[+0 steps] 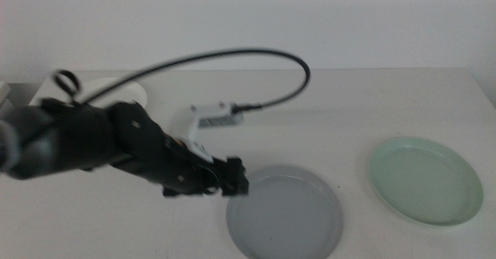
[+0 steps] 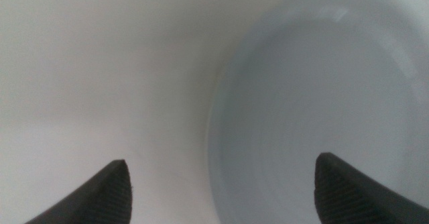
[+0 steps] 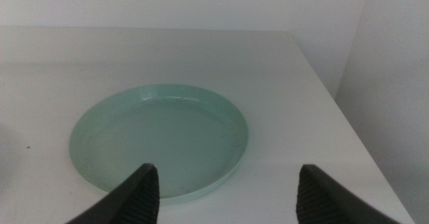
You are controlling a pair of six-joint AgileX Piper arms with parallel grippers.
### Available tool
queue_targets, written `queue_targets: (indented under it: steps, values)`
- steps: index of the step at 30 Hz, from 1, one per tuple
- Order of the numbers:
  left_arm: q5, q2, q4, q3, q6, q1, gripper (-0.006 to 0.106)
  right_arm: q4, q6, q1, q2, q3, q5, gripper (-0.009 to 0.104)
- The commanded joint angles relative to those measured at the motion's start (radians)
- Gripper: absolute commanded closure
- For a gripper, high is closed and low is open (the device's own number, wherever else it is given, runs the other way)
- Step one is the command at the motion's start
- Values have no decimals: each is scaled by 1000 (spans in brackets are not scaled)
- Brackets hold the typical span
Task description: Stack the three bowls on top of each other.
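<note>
Table (image 1: 372,104): a white top carrying all three dishes, each lying flat and apart from the others.
Left arm: reaches in from the left side, low over the table, with a black cable (image 1: 256,57) arching above it.
Grey bowl (image 1: 285,211): sits near the front, in the middle; nothing rests in it.
Mint green bowl (image 1: 425,180): lies to the right of the grey one, well apart from it, also bare inside.
White bowl (image 1: 124,92): only a sliver shows at the back left, mostly hidden behind the arm.
Left gripper (image 1: 232,183): at the grey bowl's left rim, jaws spread wide; the wrist view shows the rim running between them, but it has let go of that bowl and is leaving for the white one.
Right gripper (image 3: 224,190): waits, jaws spread and holding nothing, looking down on the mint green bowl.
Progress: nothing is stacked yet; judging by this, the grey bowl has already been gripped and released, and both stacking moves remain.
</note>
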Motion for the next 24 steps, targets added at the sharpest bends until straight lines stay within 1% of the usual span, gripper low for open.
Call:
queue_targets:
  steps: [1,4,8,11,16,18,24]
  values:
    - [-13,-115,17,-28,13,28,-5,-6,-9,-7,-27,-7,-83,43]
    - [-11,-211,70,-28,-2,90,-5,-6,-9,-7,-27,-7,-83,43]
    - [-1,-289,178,-28,-82,213,-5,-6,-9,-7,-27,-7,-83,43]
    - [52,-296,265,-50,-142,333,-5,-6,-9,-7,-27,-7,-83,43]
    - [153,-243,391,-153,-183,515,-5,-6,-9,-7,-27,-7,-83,43]
    - [170,-208,414,-201,-198,567,-5,-6,-9,-7,-27,-7,-83,43]
    - [302,-38,418,-403,-198,684,-5,-6,-9,-7,-27,-7,-83,43]
